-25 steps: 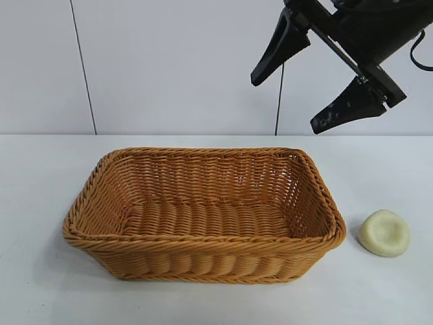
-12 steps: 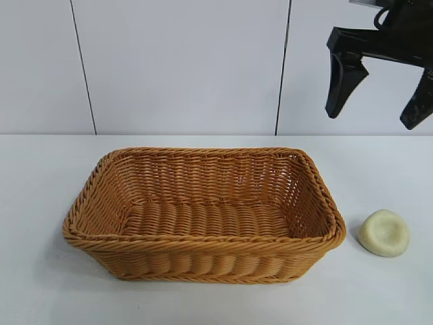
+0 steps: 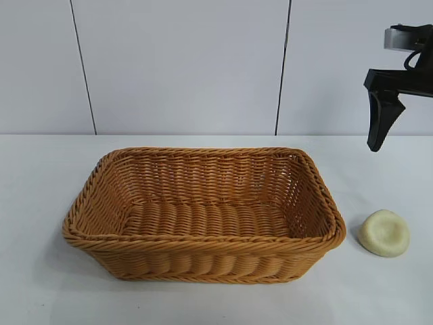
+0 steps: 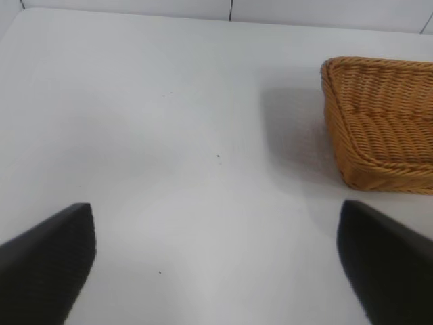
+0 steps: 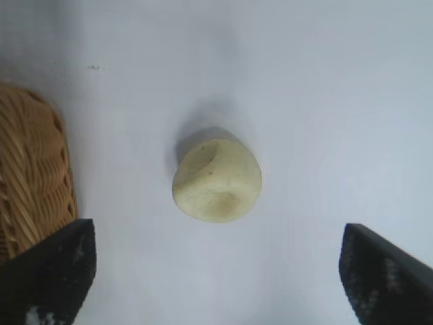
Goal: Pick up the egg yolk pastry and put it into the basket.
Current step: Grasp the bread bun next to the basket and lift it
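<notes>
The egg yolk pastry (image 3: 384, 233), a small pale cream-yellow bun, lies on the white table just right of the basket (image 3: 203, 238), a large golden-brown wicker basket that is empty. My right gripper (image 3: 414, 132) hangs high above the pastry at the right edge of the exterior view, with only one dark finger (image 3: 379, 122) showing there. In the right wrist view the gripper (image 5: 216, 271) is open and empty, looking down on the pastry (image 5: 216, 181), with a basket corner (image 5: 34, 176) beside it. My left gripper (image 4: 216, 264) is open and empty over bare table, off to one side of the basket (image 4: 379, 122).
The white table (image 3: 40, 176) runs back to a pale panelled wall (image 3: 183, 68). The basket stands in the middle of the table, and the pastry lies close to its right end wall.
My right gripper has swung right and turned upright, from over the basket's far right corner to above the pastry. The basket and pastry have not moved.
</notes>
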`<action>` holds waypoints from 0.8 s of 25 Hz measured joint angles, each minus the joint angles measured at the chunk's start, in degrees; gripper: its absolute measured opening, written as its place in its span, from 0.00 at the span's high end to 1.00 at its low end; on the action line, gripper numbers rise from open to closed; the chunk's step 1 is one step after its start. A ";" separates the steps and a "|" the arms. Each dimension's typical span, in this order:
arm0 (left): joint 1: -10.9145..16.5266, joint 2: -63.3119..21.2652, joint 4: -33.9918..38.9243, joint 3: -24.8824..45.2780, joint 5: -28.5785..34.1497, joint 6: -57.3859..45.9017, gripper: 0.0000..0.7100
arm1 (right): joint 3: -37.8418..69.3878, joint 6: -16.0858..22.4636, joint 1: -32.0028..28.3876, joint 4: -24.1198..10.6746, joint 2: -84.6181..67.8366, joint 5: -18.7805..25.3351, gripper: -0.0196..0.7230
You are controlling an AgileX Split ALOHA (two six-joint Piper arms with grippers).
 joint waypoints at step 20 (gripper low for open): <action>0.00 0.00 0.00 0.00 0.05 0.00 0.02 | 4.40 -0.04 0.00 0.84 12.71 -13.71 0.17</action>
